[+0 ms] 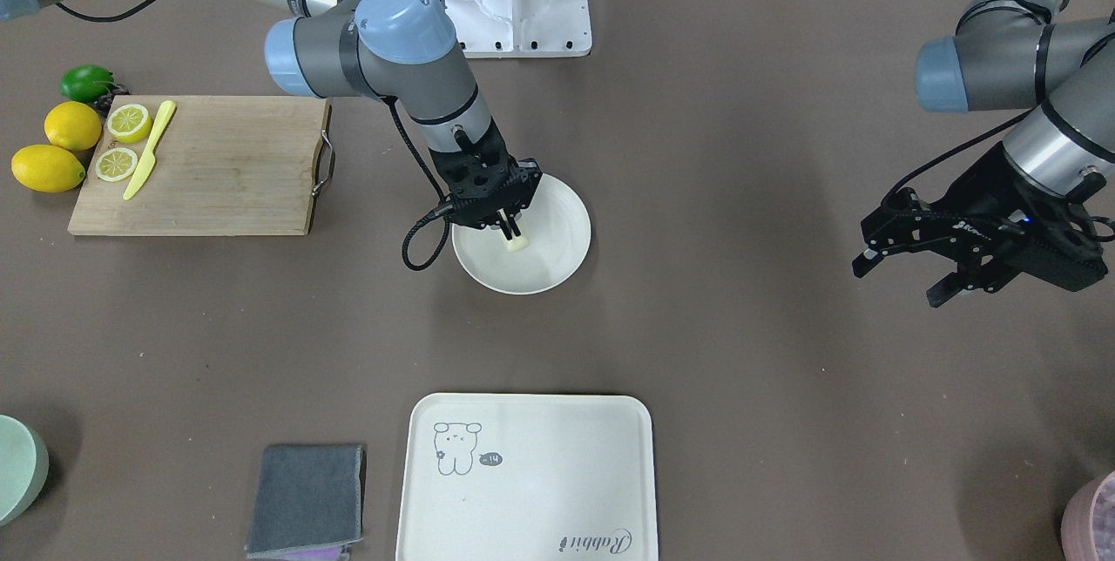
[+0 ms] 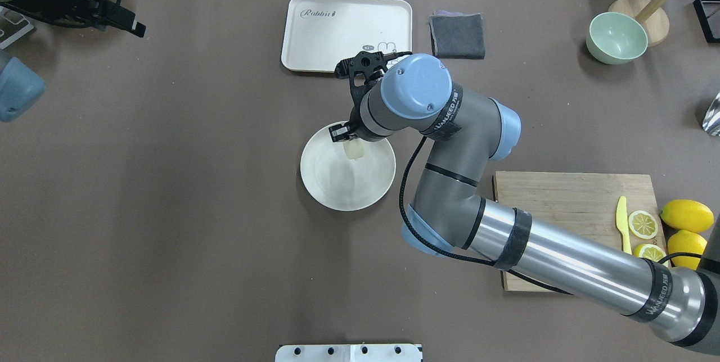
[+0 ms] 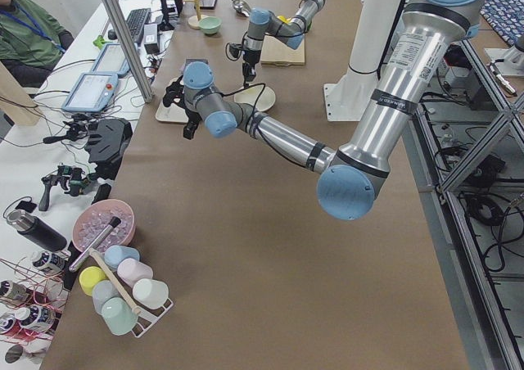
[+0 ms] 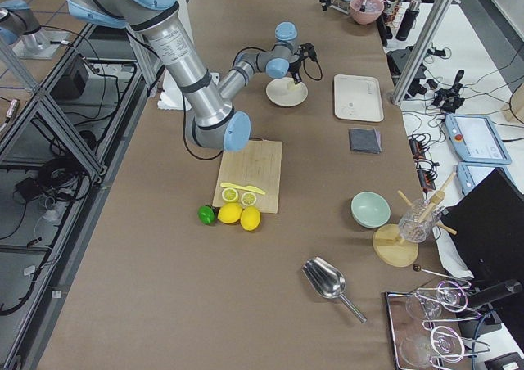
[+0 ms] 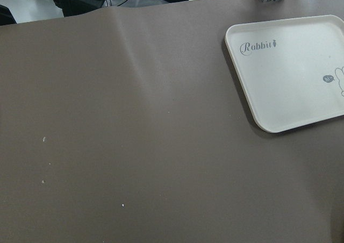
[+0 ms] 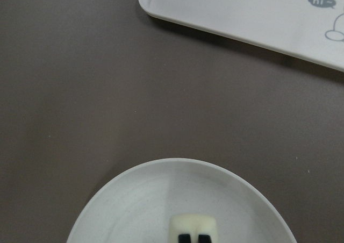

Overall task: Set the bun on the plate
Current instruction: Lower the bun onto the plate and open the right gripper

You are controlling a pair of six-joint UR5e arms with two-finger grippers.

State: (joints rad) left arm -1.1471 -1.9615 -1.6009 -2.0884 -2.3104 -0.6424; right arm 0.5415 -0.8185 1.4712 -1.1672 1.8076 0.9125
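Note:
The bun (image 1: 516, 244) is a small pale cream block held over the round off-white plate (image 1: 557, 273) at mid-table, toward the plate's far side in the overhead view, bun (image 2: 354, 150) over plate (image 2: 337, 190). My right gripper (image 1: 509, 233) points down over it. In the right wrist view its two black fingertips (image 6: 185, 237) stand close together, pinched into the top of the bun (image 6: 193, 222), with the plate (image 6: 134, 200) below. My left gripper (image 1: 902, 278) hovers open and empty far off at the table's side.
A cream tray with a bear drawing (image 1: 523, 474) lies beyond the plate, a grey cloth (image 1: 305, 498) beside it. A wooden cutting board (image 1: 218, 165) holds lemon slices and a yellow knife, with whole lemons (image 1: 61, 147) next to it. A pale green bowl (image 2: 616, 37) stands far right.

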